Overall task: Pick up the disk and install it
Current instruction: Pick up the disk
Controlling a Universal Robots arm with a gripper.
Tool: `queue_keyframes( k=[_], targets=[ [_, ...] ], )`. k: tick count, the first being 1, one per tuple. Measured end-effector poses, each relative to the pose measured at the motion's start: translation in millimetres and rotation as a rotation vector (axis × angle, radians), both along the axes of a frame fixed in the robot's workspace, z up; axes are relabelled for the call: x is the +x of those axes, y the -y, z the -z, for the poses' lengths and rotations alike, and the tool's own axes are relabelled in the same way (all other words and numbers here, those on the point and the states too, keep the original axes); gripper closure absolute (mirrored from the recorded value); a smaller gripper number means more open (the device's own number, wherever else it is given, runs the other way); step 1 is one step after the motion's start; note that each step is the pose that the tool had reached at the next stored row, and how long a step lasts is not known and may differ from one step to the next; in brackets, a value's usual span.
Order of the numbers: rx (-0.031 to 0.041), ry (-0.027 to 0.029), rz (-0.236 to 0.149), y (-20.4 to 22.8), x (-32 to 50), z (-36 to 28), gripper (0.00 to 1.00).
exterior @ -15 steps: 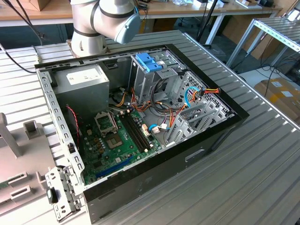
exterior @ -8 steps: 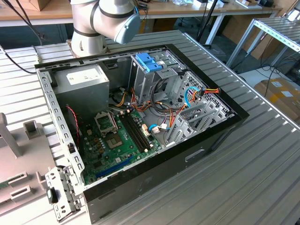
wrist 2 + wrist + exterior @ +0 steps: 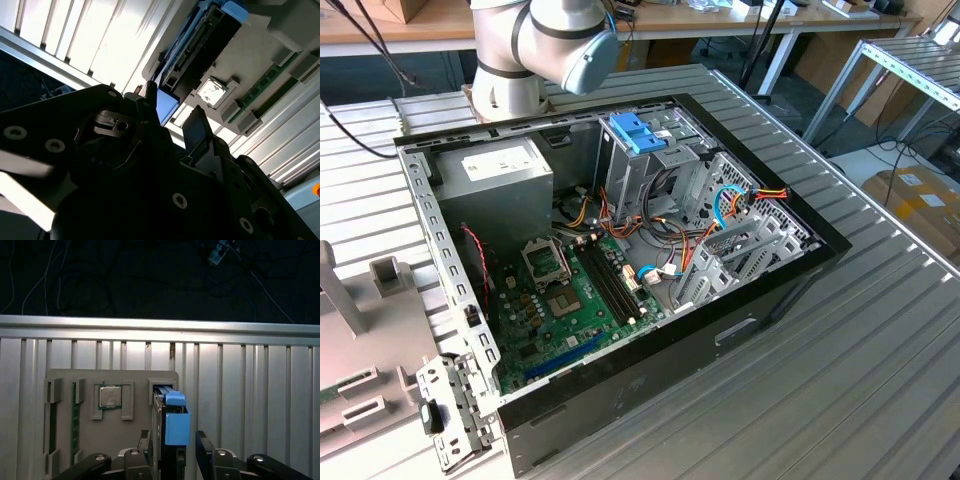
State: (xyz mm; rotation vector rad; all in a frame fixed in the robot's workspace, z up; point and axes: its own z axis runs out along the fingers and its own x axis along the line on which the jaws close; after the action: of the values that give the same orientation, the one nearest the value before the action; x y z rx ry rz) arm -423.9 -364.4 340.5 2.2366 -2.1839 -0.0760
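Pick-up step: gripper (image 3: 172, 436) hangs astride the disk (image 3: 176, 426), on edge in the tray (image 3: 90, 377), fingers (image 3: 201, 442) spread, gripping nothing; a clean grasp looks to need them square on its faces.

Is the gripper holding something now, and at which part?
Nothing, it seems. The open gripper straddles the disk at its blue-tabbed end, with a gap visible on one side.
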Motion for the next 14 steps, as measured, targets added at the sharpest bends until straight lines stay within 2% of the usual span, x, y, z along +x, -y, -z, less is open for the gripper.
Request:
queue_keyframes(
  k=[4,14],
  targets=[
    [0.0001,0.0003,-0.012,-0.2,-1.4,3.9,0.52],
    [0.0001,0.0001,-0.019,-0.4,-3.6,18.3,0.52]
  ],
)
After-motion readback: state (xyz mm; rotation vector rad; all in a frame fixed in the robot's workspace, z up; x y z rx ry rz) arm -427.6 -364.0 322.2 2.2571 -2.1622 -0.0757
